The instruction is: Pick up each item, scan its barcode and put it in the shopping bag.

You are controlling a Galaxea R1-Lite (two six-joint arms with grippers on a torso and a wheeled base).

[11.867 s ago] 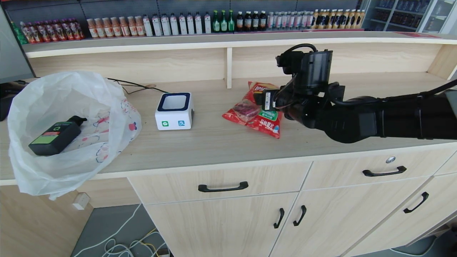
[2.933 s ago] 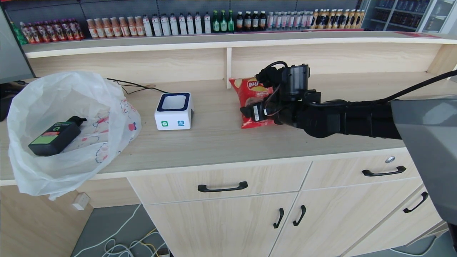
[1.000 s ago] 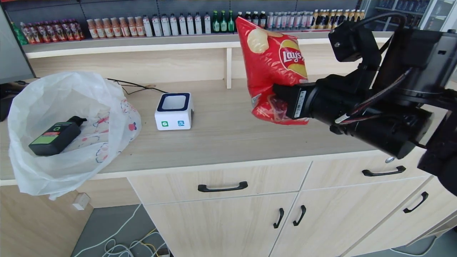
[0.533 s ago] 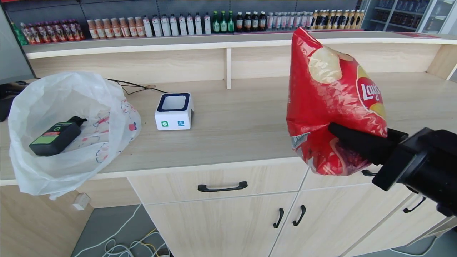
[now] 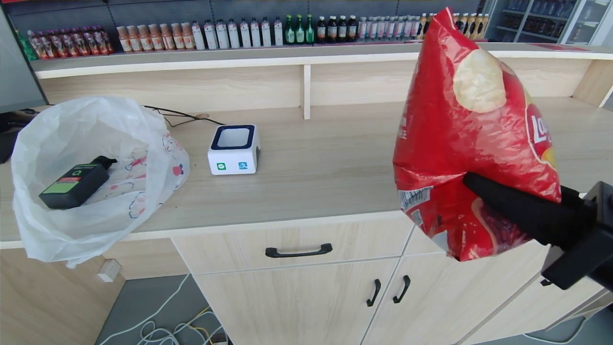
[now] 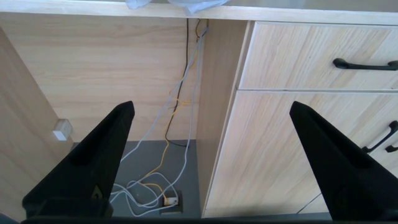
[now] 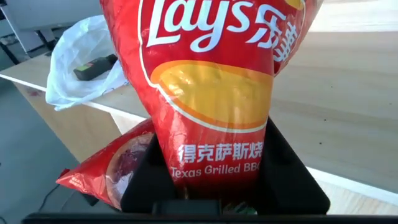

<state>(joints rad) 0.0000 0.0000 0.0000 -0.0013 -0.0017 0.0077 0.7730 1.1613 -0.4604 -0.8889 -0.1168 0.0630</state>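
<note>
A red chips bag (image 5: 469,134) hangs upright in the air at the right, in front of the counter edge. My right gripper (image 5: 471,184) is shut on its lower part. In the right wrist view the chips bag (image 7: 211,93) stands between the two black fingers (image 7: 140,180). The white scanner (image 5: 233,149) sits mid-counter. The white plastic shopping bag (image 5: 57,124) lies open at the counter's left end with a black bottle (image 5: 75,183) inside. My left gripper (image 6: 211,143) is open and holds nothing, low in front of the cabinets.
The wooden counter (image 5: 306,191) has a raised back shelf (image 5: 239,57) lined with several drink bottles. A thin upright divider (image 5: 307,91) stands behind the scanner. Drawers and doors with black handles (image 5: 299,251) are below. Cables (image 6: 168,124) hang under the counter's left end.
My right gripper took the chips bag off the counter, lifted it and drew it toward the camera and to the right. In the last half second it rose slightly more.
</note>
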